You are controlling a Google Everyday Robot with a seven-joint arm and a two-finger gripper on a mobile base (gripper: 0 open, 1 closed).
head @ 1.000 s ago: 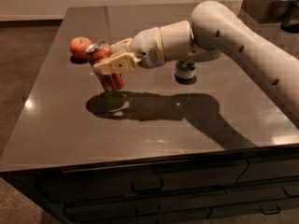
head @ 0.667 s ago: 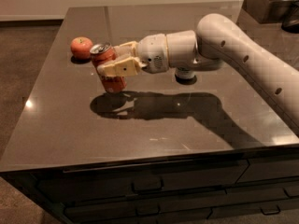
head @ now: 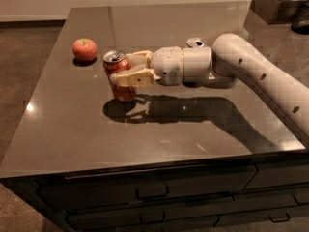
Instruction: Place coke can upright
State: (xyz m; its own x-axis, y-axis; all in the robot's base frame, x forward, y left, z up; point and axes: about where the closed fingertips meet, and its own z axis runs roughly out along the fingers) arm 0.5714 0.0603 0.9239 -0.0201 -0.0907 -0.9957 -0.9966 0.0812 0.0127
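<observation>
Apple (head: 84, 49) sits far left on the counter (head: 72, 129), just beside the coke can (head: 119, 79) but apart from it. The coke can is upright, silver top up, near the left-middle of the counter, and its base looks to be at the surface; I cannot tell if it is fully resting or a hair above. My gripper (head: 123, 67) comes in from the right, side-on, fingers (head: 137, 76) opening around the can at its upper half. Behind my wrist, the other can (head: 195, 42) shows only its top. Risks: if I am letting go while the base is not flat down, the can tips or rolls, maybe into the apple. If the fingers drag while spreading or I pull back crooked, they topple it. Swinging my arm (head: 260, 76) back could clip the other can.
</observation>
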